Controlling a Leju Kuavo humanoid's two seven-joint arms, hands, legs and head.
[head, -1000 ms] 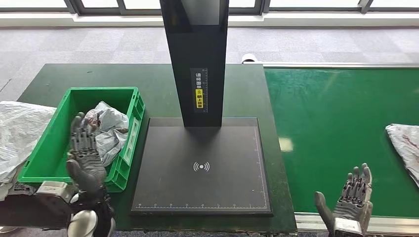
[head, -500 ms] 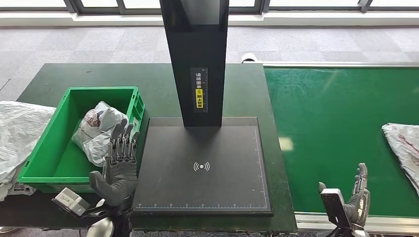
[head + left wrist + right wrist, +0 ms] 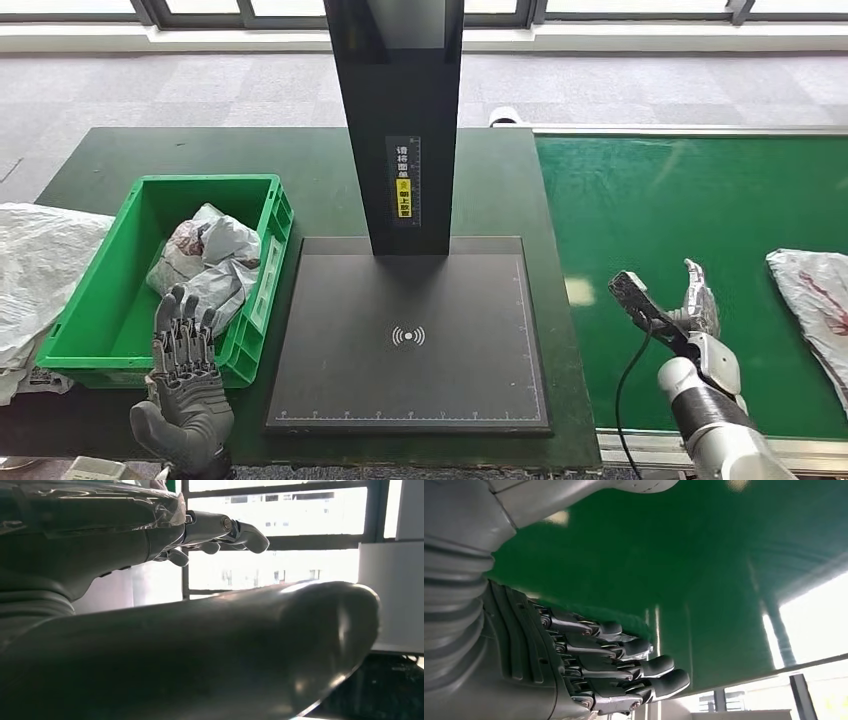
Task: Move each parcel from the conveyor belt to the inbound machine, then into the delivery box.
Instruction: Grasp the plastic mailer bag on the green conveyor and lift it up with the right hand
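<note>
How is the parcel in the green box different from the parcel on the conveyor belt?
The parcel in the green box is crumpled and lies inside the green box, partly hidden by the left hand's fingertips. The parcel on the conveyor belt lies flat on the conveyor belt and is cut by the picture's edge. Both are pale plastic bags, and neither hand touches them.

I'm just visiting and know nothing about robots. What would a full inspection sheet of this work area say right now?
Surface: dark green table with a black scanner platform; green conveyor belt on the right.
Job's things: one parcel on the belt's right edge; crumpled parcels in the green box.
Clutter: white plastic bag left of the box.
Hands: left hand open, at the box's near edge; right hand open above the belt, holding nothing.
Cables: black cable beside the right arm.
Surroundings: grey carpet floor, windows beyond.
</note>
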